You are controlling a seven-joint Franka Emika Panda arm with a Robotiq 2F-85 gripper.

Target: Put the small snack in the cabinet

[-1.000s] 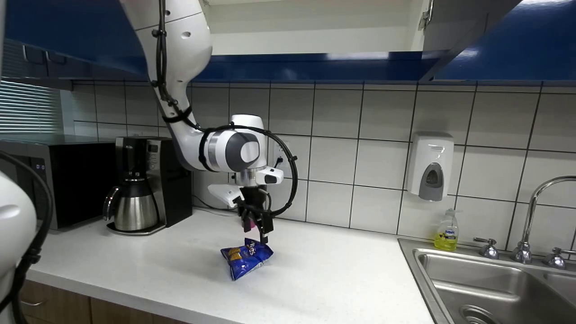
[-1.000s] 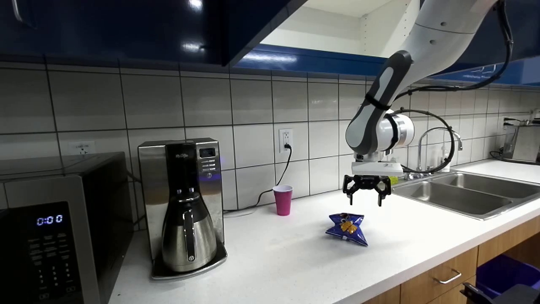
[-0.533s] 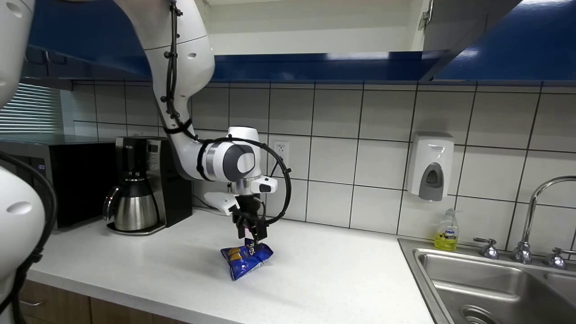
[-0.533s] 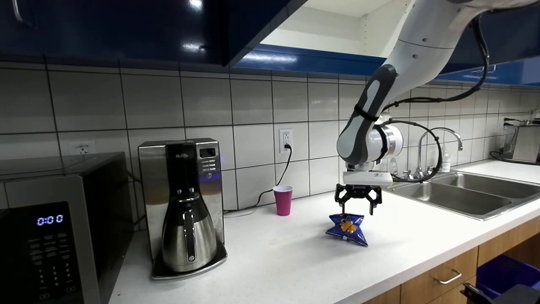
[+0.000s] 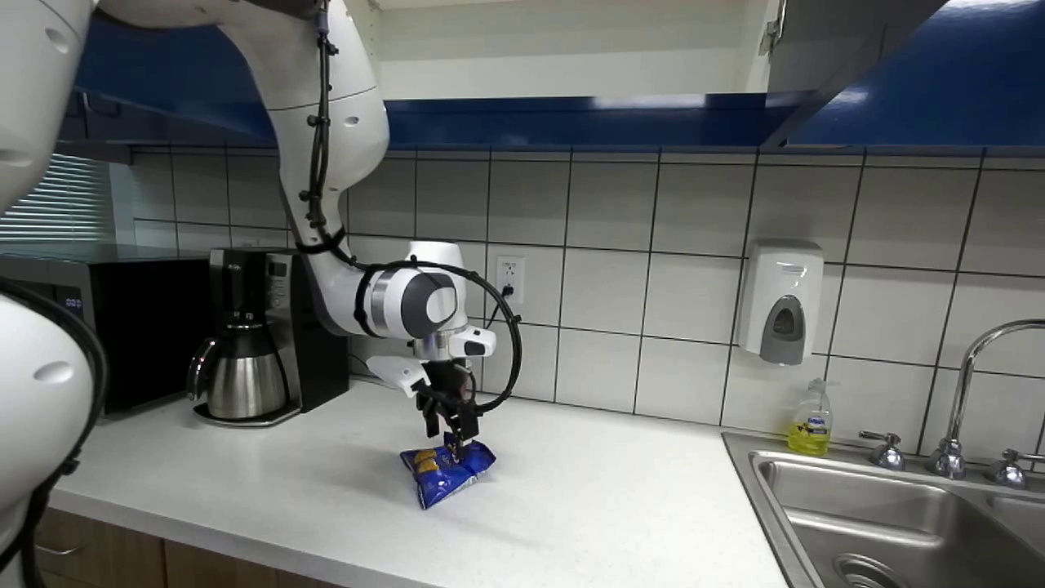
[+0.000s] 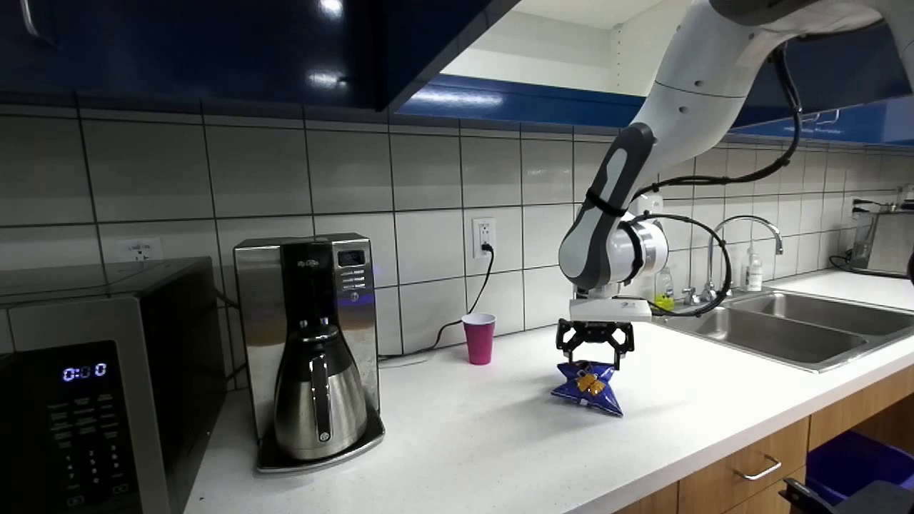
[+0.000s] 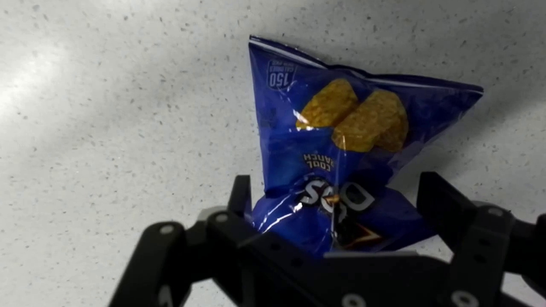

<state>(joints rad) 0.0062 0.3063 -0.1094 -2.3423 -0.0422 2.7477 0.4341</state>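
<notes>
Two fingers (image 7: 441, 202) of my gripper (image 7: 335, 181) stand wide, one to each side of one blue snack bag (image 7: 341, 128) lying on the counter (image 5: 620, 506); whether they touch it, I cannot tell. One open cabinet (image 5: 571, 122) hangs above; one pink cup (image 6: 479, 341) stands apart.

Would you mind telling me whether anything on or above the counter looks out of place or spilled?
No spill or damage shows. One small oddity: the microwave display reads only zeros, as if unset. The blue snack bag lies creased and askew, and the cabinet stands open, but both seem to suit the task.
</notes>
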